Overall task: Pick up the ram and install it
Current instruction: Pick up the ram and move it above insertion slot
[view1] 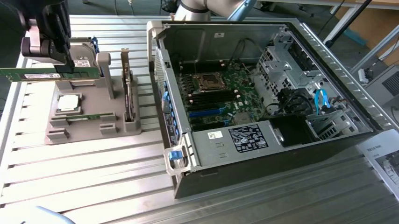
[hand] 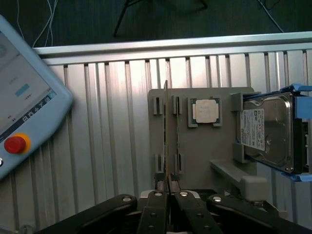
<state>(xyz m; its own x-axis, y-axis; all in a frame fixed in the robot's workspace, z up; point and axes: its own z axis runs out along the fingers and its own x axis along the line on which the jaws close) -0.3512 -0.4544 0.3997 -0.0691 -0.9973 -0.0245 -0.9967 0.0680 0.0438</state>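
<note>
Clamping the long, thin green circuit-board ram between the shut-down fingers of the black gripper, level above the grey plastic holder at the exterior view's left. Hanging over the holder's slots, near the square silver processor and the silver hard drive. Sitting well apart from the open dark metal computer case on the ribbed aluminium table.

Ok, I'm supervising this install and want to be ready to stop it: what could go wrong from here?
1. The gripper pinches the ram across its thin faces, with the stick overhanging on both sides; it could tilt in the grip.
2. The upright expansion card stands between the ram and the open computer case; a low path might clip it.
</note>
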